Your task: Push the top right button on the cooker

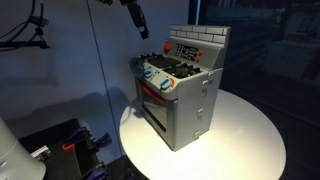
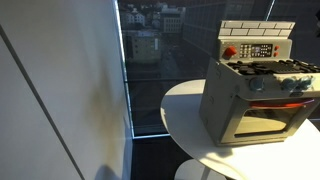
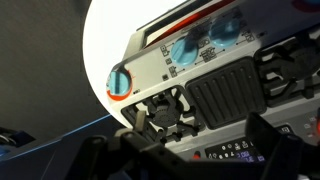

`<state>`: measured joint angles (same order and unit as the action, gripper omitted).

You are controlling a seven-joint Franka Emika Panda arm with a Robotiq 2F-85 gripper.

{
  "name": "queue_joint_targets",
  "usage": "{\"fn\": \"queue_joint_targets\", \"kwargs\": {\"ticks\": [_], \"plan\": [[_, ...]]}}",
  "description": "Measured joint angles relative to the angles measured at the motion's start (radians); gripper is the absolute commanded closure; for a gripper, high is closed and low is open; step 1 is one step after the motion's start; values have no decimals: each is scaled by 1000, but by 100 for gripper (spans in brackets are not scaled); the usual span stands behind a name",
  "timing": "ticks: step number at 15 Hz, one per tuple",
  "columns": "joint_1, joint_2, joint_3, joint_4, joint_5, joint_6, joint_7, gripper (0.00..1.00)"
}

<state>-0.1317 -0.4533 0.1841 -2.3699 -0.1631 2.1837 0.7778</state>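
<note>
cooker (image 2: 250, 95): right part cut off at edge | gripper (image 1: 141, 30): small, dark, detail unreadable

The cooker (image 1: 180, 95) stands on the table (image 1: 250, 140), with the gripper (image 1: 141, 28) above it.

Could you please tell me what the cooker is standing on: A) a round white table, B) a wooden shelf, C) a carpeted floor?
A: in both exterior views the cooker sits on a round white table.
</note>
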Motion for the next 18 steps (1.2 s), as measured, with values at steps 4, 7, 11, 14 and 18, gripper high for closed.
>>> {"fn": "queue_joint_targets", "kwargs": {"ticks": [4,7,11,14,18], "plan": [[0,0,0,0,0,0,1,0],[0,0,0,0,0,0,2,0],[1,0,0,0,0,0,2,0],[2,4,-1,0,0,0,2,0],[-2,22,-14,9,0,10,2,0]]}}
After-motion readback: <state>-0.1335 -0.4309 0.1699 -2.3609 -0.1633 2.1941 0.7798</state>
